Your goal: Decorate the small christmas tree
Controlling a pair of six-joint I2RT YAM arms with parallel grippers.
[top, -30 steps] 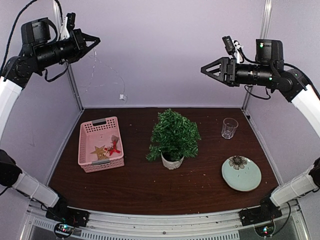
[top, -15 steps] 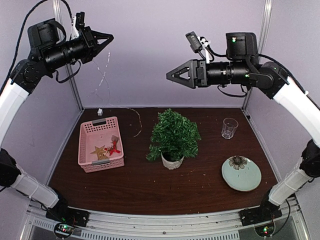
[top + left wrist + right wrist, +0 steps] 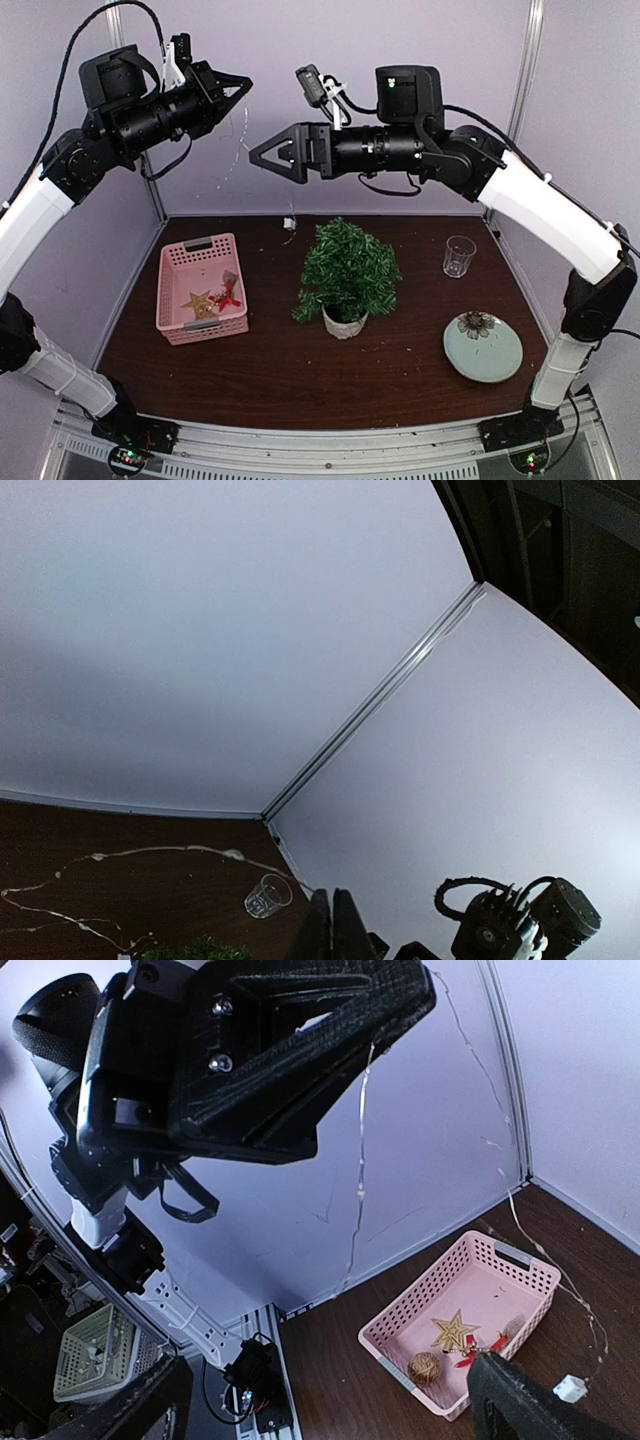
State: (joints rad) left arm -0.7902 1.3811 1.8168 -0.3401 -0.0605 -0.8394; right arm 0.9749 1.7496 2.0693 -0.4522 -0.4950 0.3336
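Left gripper (image 3: pixel 244 84): pinched tight on a thin wire (image 3: pixel 360 1185), which hangs down from its tip high over the table (image 3: pixel 300 385).
Right gripper (image 3: pixel 258 157): we see its jaws spread wide, holding nothing, near the wire.
Small tree (image 3: pixel 348 262): upright in its white pot mid-table, well below both grippers, at 5 o'clock from the right one.
Around the tree: pink basket (image 3: pixel 200 290) at 9 o'clock, glass (image 3: pixel 459 256) at 2, plate (image 3: pixel 483 347) at 4.
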